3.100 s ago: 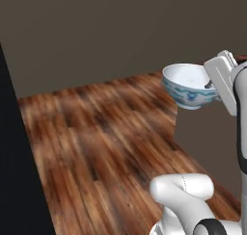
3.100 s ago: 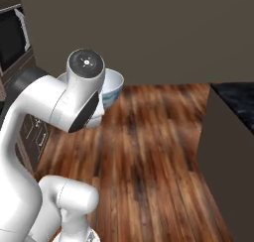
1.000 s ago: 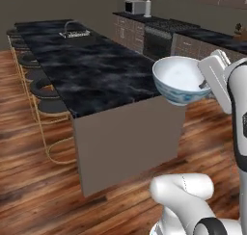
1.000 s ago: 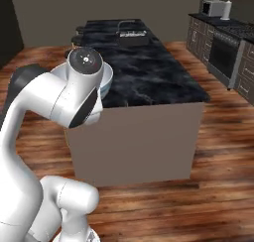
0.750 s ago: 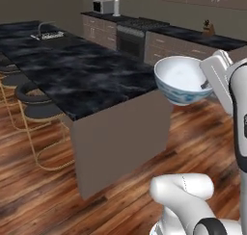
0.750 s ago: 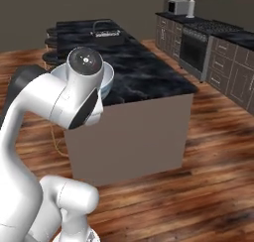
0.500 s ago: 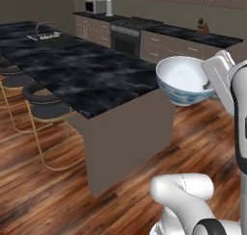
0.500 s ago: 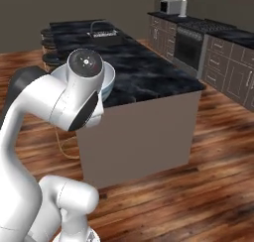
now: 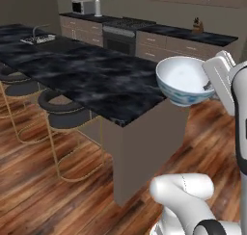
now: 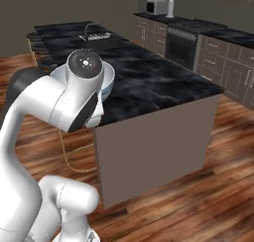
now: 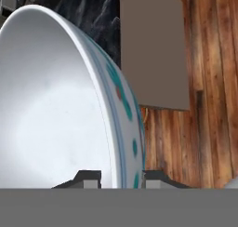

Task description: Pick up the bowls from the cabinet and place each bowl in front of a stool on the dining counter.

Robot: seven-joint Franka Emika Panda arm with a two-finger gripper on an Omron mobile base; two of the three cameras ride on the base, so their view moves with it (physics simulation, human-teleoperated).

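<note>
A: Starting big: dining counter [image 9: 91, 80], long black white-veined slab running away from the base, taupe end panel facing forward. Inset sink [image 10: 96, 37] with a faucet near the far end.

B: Behind it, wall run of beige drawer units [image 9: 166, 44] under a black top, range [image 9: 120, 34] in the middle, microwave [image 9: 83, 6] at the far left. Any writing? None legible anywhere, far too small to read.

A: Stool [image 9: 65, 113] tucked under the overhang, dark round cushion on thin brass legs, another just beyond it. Wood plank floor [image 9: 29, 190] all around.

B: Now the arm. Rising white from the lower right in the left base view, wrist up at counter height, hand reaching in sideways from the right. Off the counter's near corner, above the floor.

A: Gripper [image 11: 122, 178] clamped on the rim of the bowl [image 9: 182, 80], white with blue pattern. One finger [image 11: 88, 177] inside the wall, the other outside.

B: Bowl tilted, mouth turned up and toward the left camera. Right base view: just its rim peeking behind the big white joint. Hand view: teal and red marks on the outer wall, close up.
</note>
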